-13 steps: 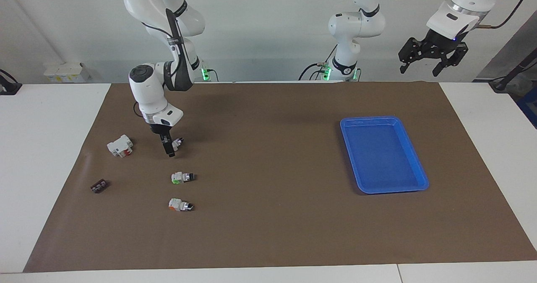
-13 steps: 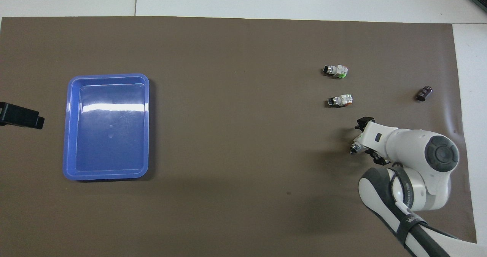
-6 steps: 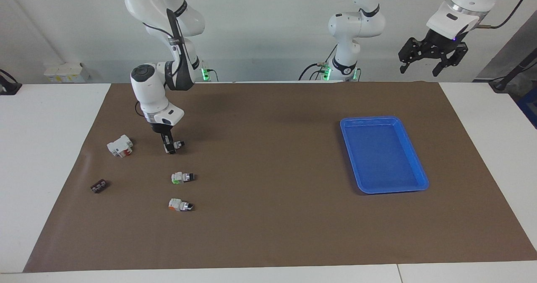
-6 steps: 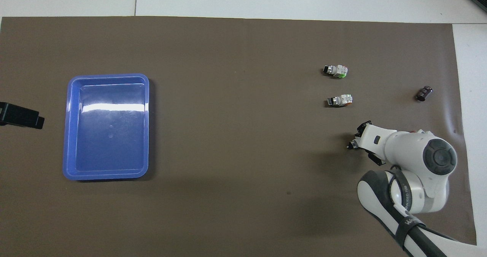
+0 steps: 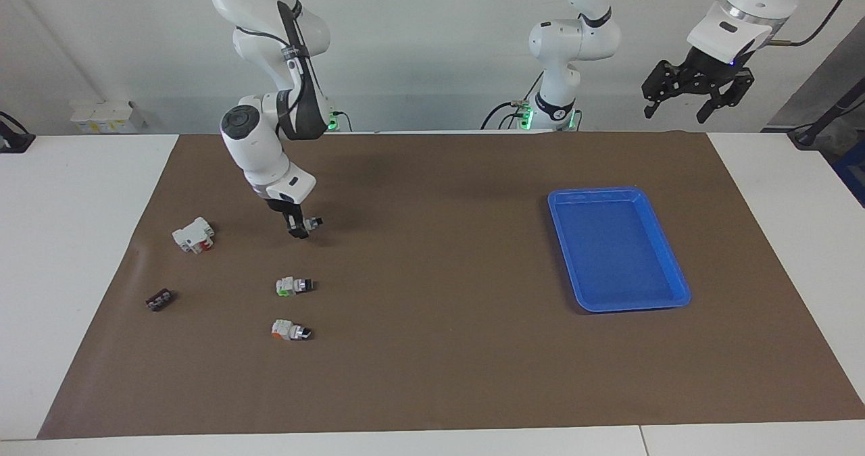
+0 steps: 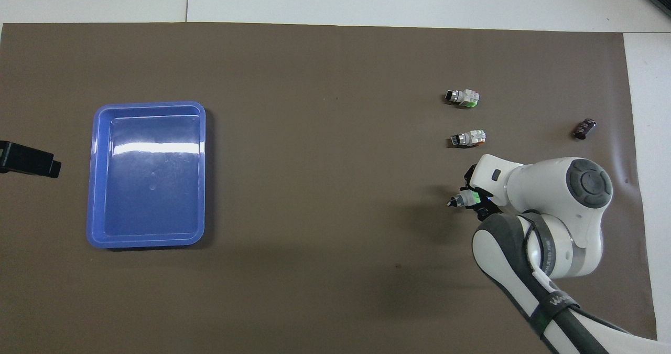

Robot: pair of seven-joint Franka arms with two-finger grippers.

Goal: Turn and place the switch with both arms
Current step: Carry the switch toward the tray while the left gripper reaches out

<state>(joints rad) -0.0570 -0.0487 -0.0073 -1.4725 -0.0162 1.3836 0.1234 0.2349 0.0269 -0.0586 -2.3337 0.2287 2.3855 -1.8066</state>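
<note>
Two fingers of the right gripper (image 5: 298, 230) pinched the small white green-ended switch (image 6: 464, 199), lifted clear of the brown-covered worktop (image 5: 432, 348) with its knob at nine o'clock in the overhead view; carry it steadily toward the waiting, open-fingered left gripper (image 5: 696, 98).

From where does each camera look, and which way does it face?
Facing view: high across the table, facing the robots; both arms show, left pincer raised, open, near the tray's end; right pincer holds the switch.
Overhead view: above the robots' end, looking steeply down; only the right arm and the left pincer's tip show.
Shared: tray, switch, right pincer, mat.
</note>
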